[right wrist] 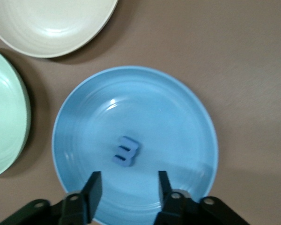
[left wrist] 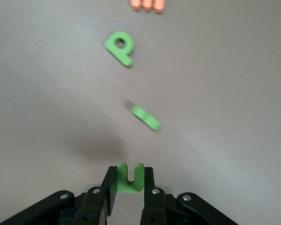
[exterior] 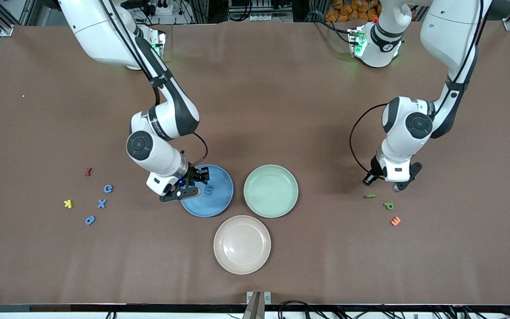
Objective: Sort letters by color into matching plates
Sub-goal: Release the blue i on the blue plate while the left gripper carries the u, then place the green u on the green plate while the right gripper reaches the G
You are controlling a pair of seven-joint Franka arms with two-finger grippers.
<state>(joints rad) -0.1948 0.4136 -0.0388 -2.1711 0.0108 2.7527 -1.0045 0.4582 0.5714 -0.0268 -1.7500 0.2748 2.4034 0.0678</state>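
A blue letter (right wrist: pixel 126 151) is released into the blue plate (exterior: pixel 224 186) by the spread right pincer (right wrist: pixel 126 187); a green letter (left wrist: pixel 130 179), pinched in the left pincer (left wrist: pixel 130 187), awaits carriage to the green plate (exterior: pixel 271 191).

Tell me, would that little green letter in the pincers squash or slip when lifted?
The green letter looks like chunky foam, so it probably gives a little yet keeps its shape. It is tiny, so likely very light. The left gripper pinches it by its two outer edges, so slipping seems unlikely.
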